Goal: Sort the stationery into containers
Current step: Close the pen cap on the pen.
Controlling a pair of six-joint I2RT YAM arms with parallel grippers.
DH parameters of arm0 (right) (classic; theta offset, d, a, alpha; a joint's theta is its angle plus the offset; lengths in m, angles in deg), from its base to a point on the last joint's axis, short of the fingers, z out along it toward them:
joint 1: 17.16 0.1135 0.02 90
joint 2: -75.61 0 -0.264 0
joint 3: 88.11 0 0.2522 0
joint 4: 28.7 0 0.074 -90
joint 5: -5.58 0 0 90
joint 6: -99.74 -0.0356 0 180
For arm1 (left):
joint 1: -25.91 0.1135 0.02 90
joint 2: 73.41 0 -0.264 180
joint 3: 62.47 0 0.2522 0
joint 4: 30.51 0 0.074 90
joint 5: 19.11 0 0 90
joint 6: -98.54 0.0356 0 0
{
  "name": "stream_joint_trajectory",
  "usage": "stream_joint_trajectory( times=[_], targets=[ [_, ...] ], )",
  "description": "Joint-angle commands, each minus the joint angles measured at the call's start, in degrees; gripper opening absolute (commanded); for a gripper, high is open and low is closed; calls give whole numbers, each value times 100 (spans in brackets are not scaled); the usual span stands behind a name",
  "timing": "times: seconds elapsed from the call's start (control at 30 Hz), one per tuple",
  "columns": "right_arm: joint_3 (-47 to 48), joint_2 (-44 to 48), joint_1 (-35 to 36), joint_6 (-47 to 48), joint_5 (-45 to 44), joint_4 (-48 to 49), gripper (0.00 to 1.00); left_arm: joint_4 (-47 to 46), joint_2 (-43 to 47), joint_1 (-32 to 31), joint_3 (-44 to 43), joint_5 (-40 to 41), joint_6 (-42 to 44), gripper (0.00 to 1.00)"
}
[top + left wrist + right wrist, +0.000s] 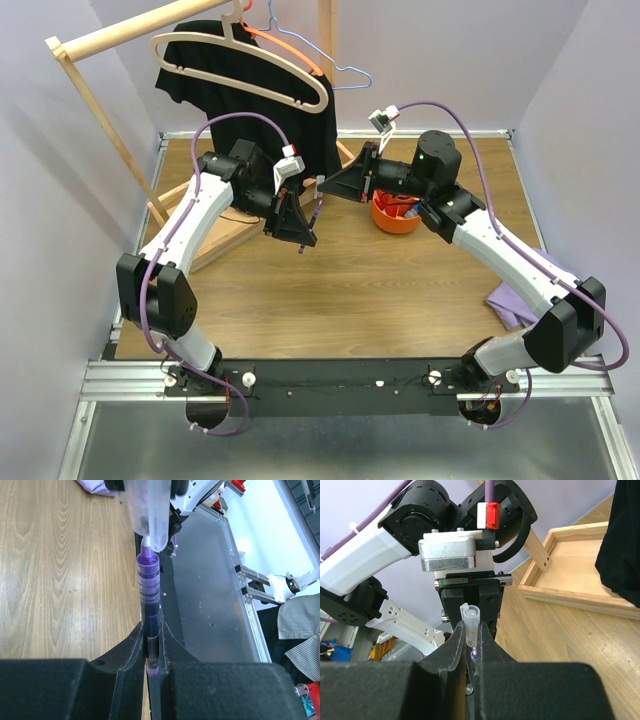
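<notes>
My left gripper [303, 232] is shut on a slim purple pen [149, 595], which stands between its fingers over the middle of the table. My right gripper [322, 188] meets it from the right and is shut on the pen's clear cap [470, 619]. In the left wrist view the clear cap [149, 515] sits over the pen's tip. The round orange organiser [396, 217] stands under the right arm with some stationery inside; most of it is hidden by the arm.
A wooden rack with hangers and a black garment [270, 80] stands at the back left on a wooden tray-like base [572, 587]. A purple cloth [515, 300] lies at the right, partly under the right arm.
</notes>
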Motion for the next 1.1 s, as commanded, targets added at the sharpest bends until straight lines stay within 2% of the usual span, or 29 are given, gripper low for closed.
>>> stream_joint_trajectory(
  times=[0.0, 1.07],
  targets=[
    [-1, 48, 41, 48, -141, 46, 1, 604, -112, 38, -246, -292, 80, 0],
    [-116, 136, 41, 215, -396, -130, 1, 569, -86, 152, -184, -336, 63, 0]
  ],
)
